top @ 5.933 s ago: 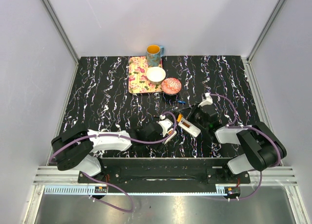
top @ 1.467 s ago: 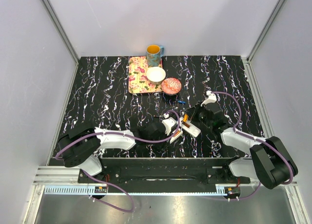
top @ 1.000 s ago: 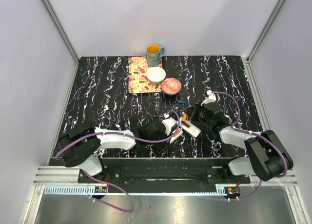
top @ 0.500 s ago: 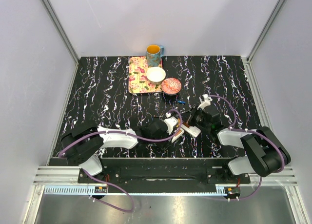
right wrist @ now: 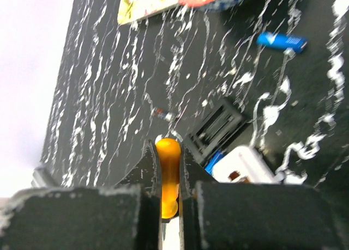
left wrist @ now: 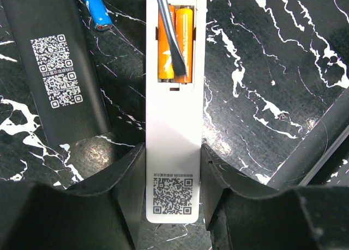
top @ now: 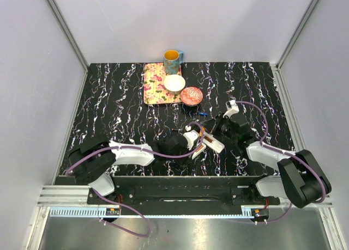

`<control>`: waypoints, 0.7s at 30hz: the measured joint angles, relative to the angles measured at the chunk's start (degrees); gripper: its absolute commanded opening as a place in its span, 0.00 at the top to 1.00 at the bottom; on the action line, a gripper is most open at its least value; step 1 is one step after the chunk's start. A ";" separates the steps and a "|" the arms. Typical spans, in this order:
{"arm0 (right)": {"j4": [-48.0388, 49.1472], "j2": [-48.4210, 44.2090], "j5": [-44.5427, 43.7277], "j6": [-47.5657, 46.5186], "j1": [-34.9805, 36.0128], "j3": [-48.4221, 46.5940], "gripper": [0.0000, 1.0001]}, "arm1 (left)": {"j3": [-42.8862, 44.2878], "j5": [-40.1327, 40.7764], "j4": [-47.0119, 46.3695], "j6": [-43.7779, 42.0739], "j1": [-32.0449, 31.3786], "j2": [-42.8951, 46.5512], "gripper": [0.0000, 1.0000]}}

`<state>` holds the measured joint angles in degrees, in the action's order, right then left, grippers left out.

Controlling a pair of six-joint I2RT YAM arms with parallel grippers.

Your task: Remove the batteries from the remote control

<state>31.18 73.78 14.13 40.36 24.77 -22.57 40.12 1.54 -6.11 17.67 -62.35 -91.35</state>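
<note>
The white remote control (left wrist: 173, 135) lies back up with its battery bay open, and two orange batteries (left wrist: 186, 35) sit side by side in the bay. My left gripper (left wrist: 173, 152) is shut on the remote's lower end, a jaw against each long side. My right gripper (right wrist: 168, 152) is shut on an orange screwdriver handle (right wrist: 169, 174). The screwdriver's grey blade (left wrist: 170, 40) reaches into the bay between the two cells. A blue battery (left wrist: 94, 7) lies loose on the table beyond the remote. In the top view the two grippers meet over the remote (top: 211, 143).
A black remote (left wrist: 60, 70) lies just left of the white one, its bay (right wrist: 218, 127) open. At the back stand a floral tray (top: 155, 89), a white bowl (top: 174, 84), a red bowl (top: 191, 95) and a yellow mug (top: 172, 57).
The right arm has shifted slightly with the screwdriver over the remote's bay. The left gripper has kept its hold on the remote.
</note>
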 measured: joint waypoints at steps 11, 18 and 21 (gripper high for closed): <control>4.33 0.11 -2.08 -10.73 -2.78 -0.13 1.00 | 2.60 5.03 6.60 2.34 -1.18 -0.02 1.00; 11.43 1.90 -0.52 -14.51 -2.78 1.64 1.00 | 4.15 9.46 11.21 4.85 -2.99 -0.28 1.00; 16.02 4.48 0.68 -15.34 -2.78 2.12 1.00 | 4.17 10.34 11.54 5.44 -3.30 -0.22 1.00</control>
<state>47.20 78.26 14.81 25.02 22.00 -20.45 44.29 11.88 5.43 23.11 -65.65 -91.57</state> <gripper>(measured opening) 0.068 0.438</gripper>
